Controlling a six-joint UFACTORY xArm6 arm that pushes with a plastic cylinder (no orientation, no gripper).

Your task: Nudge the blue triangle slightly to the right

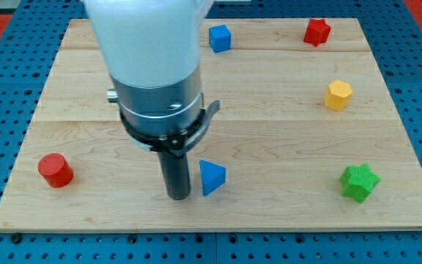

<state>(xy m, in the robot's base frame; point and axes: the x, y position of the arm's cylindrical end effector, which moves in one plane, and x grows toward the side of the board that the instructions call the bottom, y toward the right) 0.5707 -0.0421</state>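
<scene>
One tip (pixel 179 196) beside blue triangle (pixel 211 177) (left).

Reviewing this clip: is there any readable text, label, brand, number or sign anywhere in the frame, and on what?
None. No writing shows on the wooden board, the arm's white and metal housing, my tip, or the blocks, including the blue triangle just to the view's right of the tip.

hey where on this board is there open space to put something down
Open: the middle-right stretch between the blue triangle, yellow block and green star; also the bottom-left between the red cylinder and my tip. Crowded: my tip sits just left of the triangle.
</scene>
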